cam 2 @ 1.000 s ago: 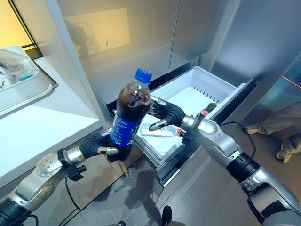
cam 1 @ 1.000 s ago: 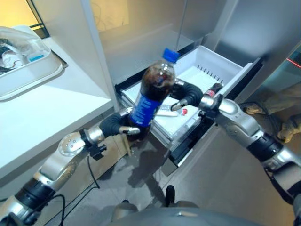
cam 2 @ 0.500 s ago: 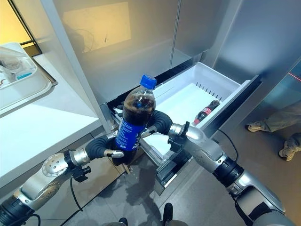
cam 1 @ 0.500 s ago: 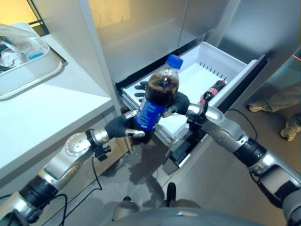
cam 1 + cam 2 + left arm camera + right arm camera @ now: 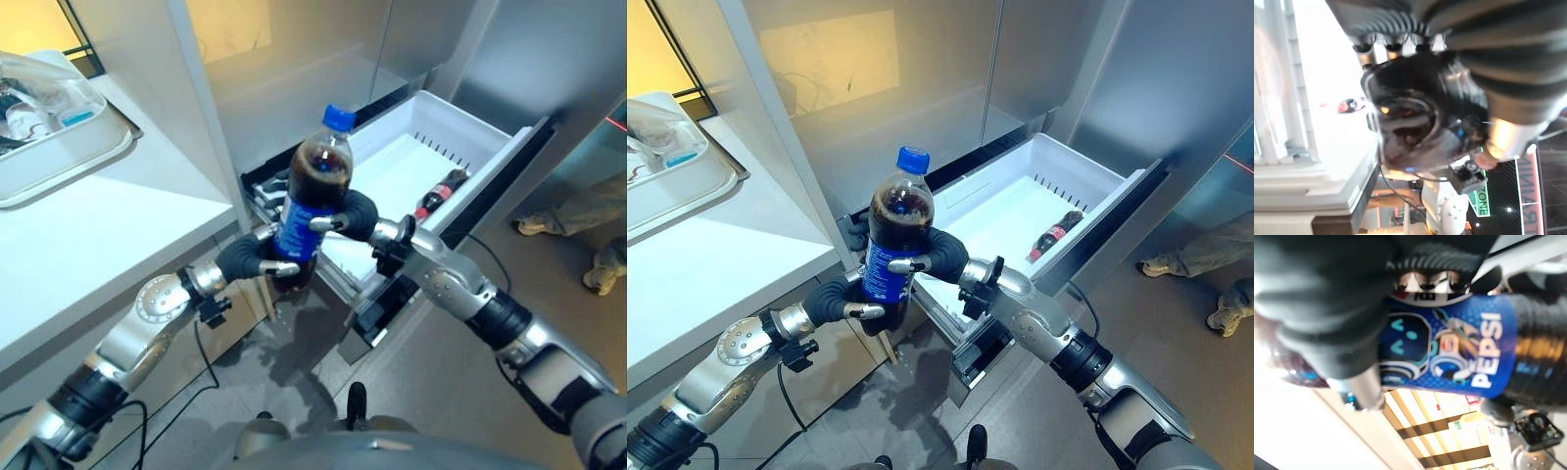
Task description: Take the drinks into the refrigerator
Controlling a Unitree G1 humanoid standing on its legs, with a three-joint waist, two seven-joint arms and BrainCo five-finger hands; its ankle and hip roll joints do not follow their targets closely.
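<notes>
A large cola bottle (image 5: 310, 208) with a blue cap and blue label stands nearly upright in the air in front of the open white refrigerator drawer (image 5: 402, 166). My left hand (image 5: 251, 262) is curled around its base, which shows dark in the left wrist view (image 5: 1408, 117). My right hand (image 5: 351, 213) is wrapped around the label at mid-height (image 5: 1449, 352). A small cola bottle (image 5: 440, 190) with a red label lies in the drawer near its front wall.
A white counter (image 5: 98, 215) runs along the left with a clear-lidded tray (image 5: 59, 147) on it. The refrigerator's grey upright panel (image 5: 196, 88) stands between counter and drawer. A person's shoes (image 5: 534, 223) are on the floor at the right.
My right hand moved left above the drawer, leaving the small bottle in it, and closed around the large bottle's label. The large bottle shifted slightly left and stands more upright.
</notes>
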